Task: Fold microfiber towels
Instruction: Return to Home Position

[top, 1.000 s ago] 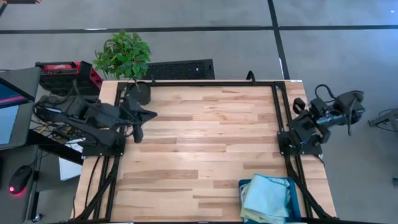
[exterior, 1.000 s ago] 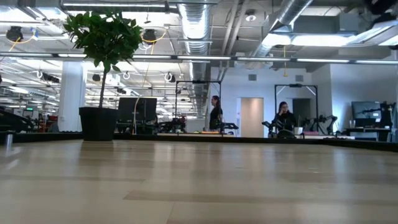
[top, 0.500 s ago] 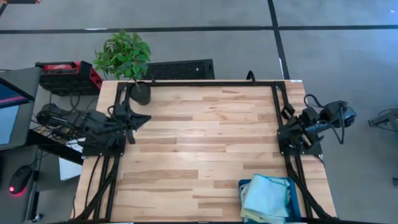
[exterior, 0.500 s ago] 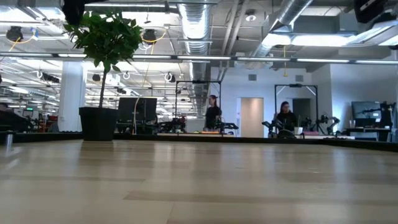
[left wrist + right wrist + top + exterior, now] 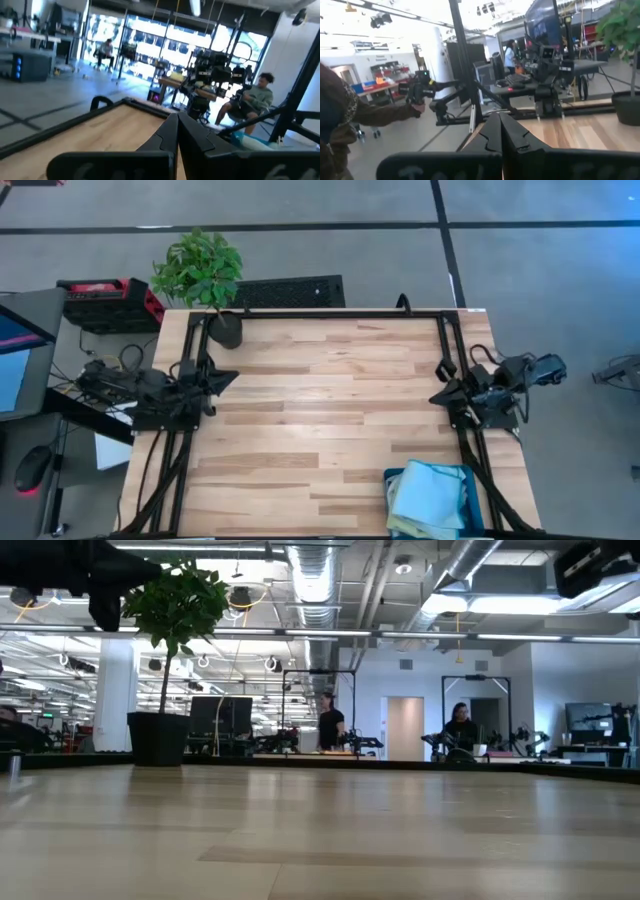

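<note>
The towels [image 5: 428, 498] lie folded in a soft, slightly rumpled stack inside the dark teal bin [image 5: 391, 479]. The bin is at the bench [image 5: 330, 410] corner on the right arm's side, at the high view's lower edge. A light blue cloth is on top, with a pale green edge showing beneath. The stack's long axis runs across the wood planks. The left gripper [image 5: 228, 376] sits over the left rim, its fingers pressed together on nothing. The right gripper [image 5: 440, 393] sits at the right rim, likewise closed and empty.
</note>
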Controlling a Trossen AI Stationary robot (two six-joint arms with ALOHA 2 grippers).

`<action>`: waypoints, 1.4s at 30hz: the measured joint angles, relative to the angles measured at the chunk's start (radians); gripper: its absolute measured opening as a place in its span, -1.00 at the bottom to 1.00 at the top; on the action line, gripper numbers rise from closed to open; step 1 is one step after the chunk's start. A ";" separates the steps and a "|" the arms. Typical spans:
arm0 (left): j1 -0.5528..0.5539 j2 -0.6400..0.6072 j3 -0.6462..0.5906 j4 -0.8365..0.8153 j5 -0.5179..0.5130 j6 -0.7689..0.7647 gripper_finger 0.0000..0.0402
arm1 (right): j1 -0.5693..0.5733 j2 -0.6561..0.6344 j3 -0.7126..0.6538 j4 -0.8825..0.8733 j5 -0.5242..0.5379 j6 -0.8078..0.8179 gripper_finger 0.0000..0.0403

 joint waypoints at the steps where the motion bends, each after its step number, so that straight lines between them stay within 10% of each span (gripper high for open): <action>1: 0.000 -0.022 -0.022 0.020 0.000 0.017 -1.00 | 0.000 0.000 -0.007 0.017 0.000 -0.001 -0.97; 23: 0.000 -0.081 -0.174 0.131 -0.002 0.027 -1.00 | -0.170 -0.001 -0.317 0.296 -0.026 -0.071 -0.97; 42: 0.000 -0.078 -0.177 0.016 -0.052 0.023 -1.00 | -0.308 0.016 -0.322 0.193 -0.013 -0.034 -0.81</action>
